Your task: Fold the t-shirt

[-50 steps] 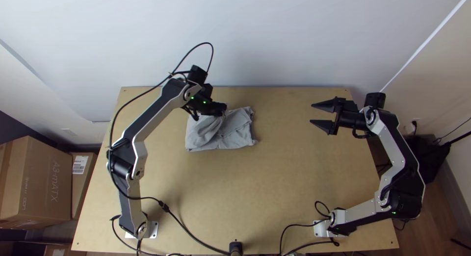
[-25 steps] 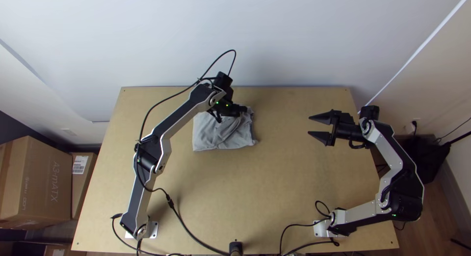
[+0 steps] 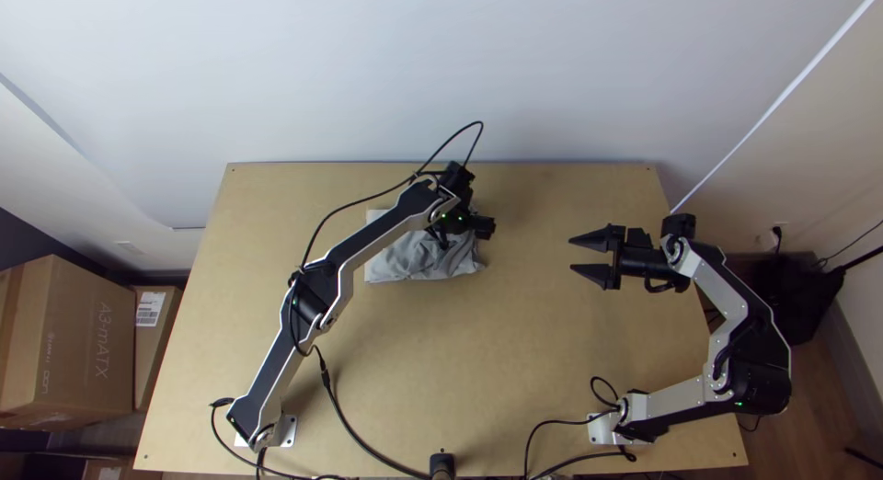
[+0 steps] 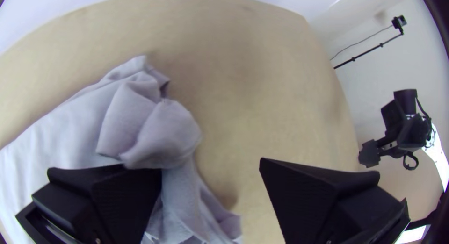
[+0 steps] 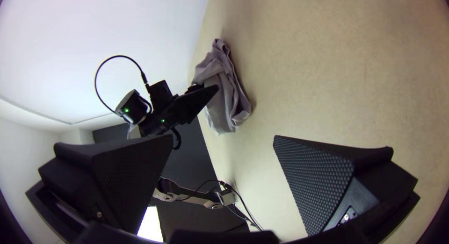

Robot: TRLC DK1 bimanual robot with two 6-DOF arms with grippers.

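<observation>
Grey t-shirt [image 3: 409,261] is seen on the far part of the worktop [image 3: 515,351], left of the middle. It is folded into a compact bundle, smoother at its left, creased and lumpy at its right end. The left gripper [image 3: 464,234] is held over that right end, its fingers [image 4: 327,197] spread wide: one is placed by the lumpy folds, the other past the shirt's edge, above bare wood. The right gripper [image 3: 571,255] is held well apart, over the worktop's right side, its fingers [image 5: 313,178] also parted wide, pointed left.
</observation>
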